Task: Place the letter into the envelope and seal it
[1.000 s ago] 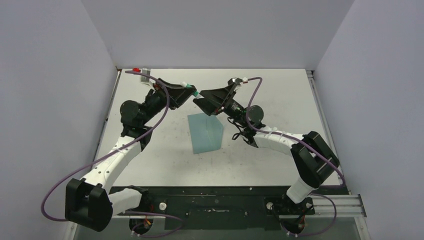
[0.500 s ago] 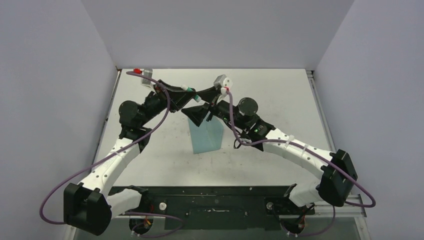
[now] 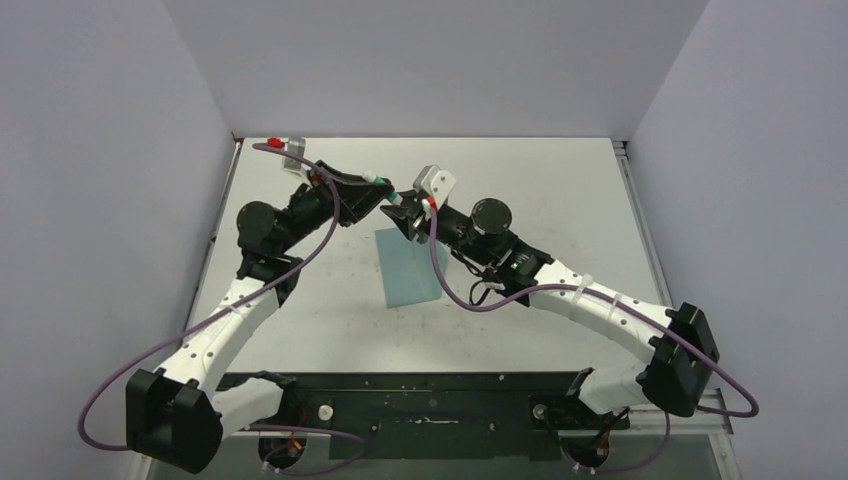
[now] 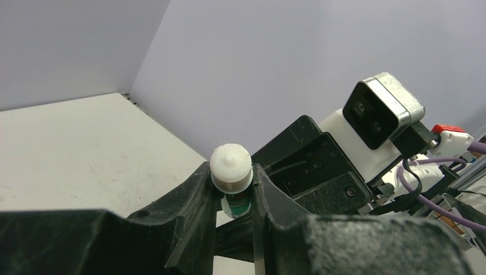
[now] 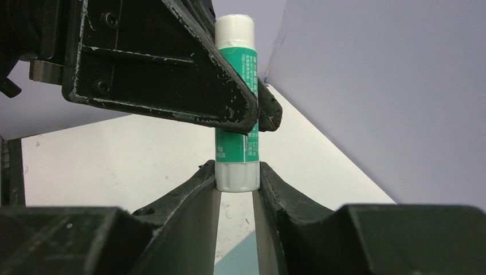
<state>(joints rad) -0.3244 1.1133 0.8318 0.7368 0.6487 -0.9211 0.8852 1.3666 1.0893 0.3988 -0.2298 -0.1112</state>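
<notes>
The left gripper (image 4: 232,186) has its two black fingers (image 4: 192,197) squeezed tight on a little glue stick (image 4: 231,167), which stands up between them with a white round end on top and a green part below. Just behind it is the black end of the right arm (image 4: 312,166), and on it sits a white and silver camera (image 4: 383,112) (it has two round eyes), with a purple cable (image 4: 411,186) and a small red bit (image 4: 448,128) off to the side. A white table (image 4: 86,143) lies on the left, under a pale wall (image 4: 258,51).
</notes>
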